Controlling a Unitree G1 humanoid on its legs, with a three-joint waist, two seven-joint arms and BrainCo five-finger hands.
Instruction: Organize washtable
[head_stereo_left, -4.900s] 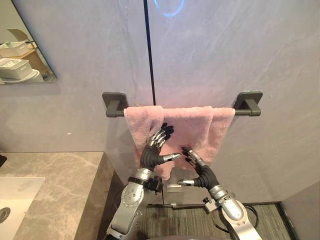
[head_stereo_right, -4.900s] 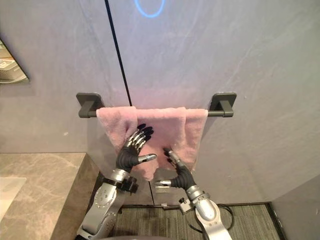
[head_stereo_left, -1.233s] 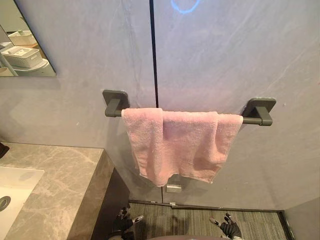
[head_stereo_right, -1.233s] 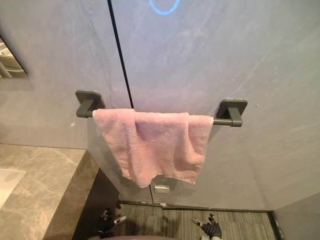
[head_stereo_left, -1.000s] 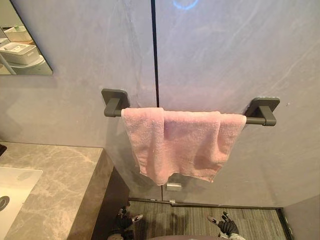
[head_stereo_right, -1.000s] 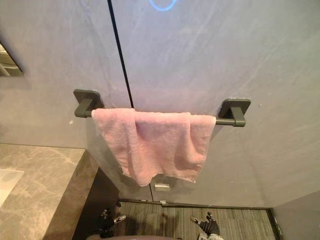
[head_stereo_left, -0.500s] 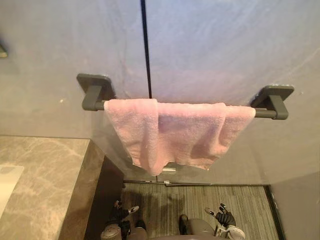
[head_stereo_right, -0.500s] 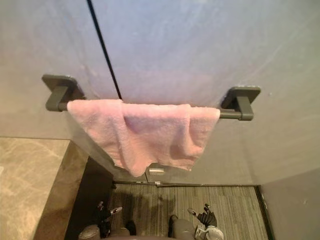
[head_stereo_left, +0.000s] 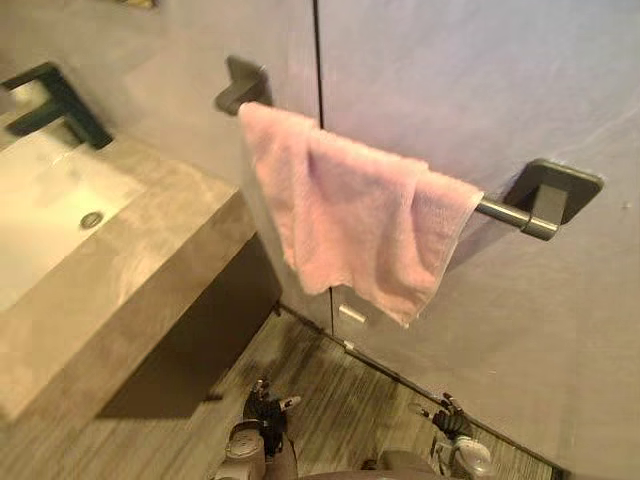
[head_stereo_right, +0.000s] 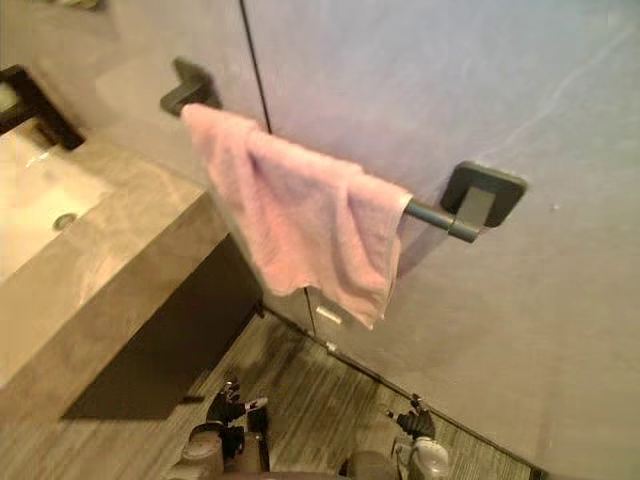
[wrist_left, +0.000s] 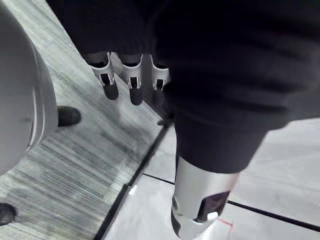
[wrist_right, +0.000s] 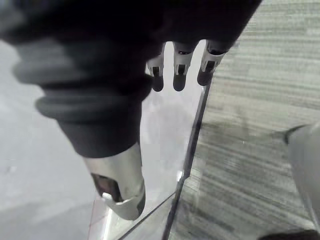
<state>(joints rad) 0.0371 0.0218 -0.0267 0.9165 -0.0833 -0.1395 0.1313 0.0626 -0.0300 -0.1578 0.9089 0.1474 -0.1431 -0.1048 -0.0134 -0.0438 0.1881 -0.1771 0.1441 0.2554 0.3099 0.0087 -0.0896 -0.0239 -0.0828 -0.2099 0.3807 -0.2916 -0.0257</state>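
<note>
I'd say a bathroom: towel (head_stereo_left: 350, 215) on a wall rail (head_stereo_left: 503, 211), sink (head_stereo_left: 50, 200) in the table (head_stereo_left: 150, 270), all above my left robot hand (head_stereo_left: 262, 403).

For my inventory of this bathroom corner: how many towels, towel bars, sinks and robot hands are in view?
pink towel: 1
towel bar: 1
sink: 1
robot hands: 2, the left hand and the right hand, both low above the floor
Total: 5
</note>
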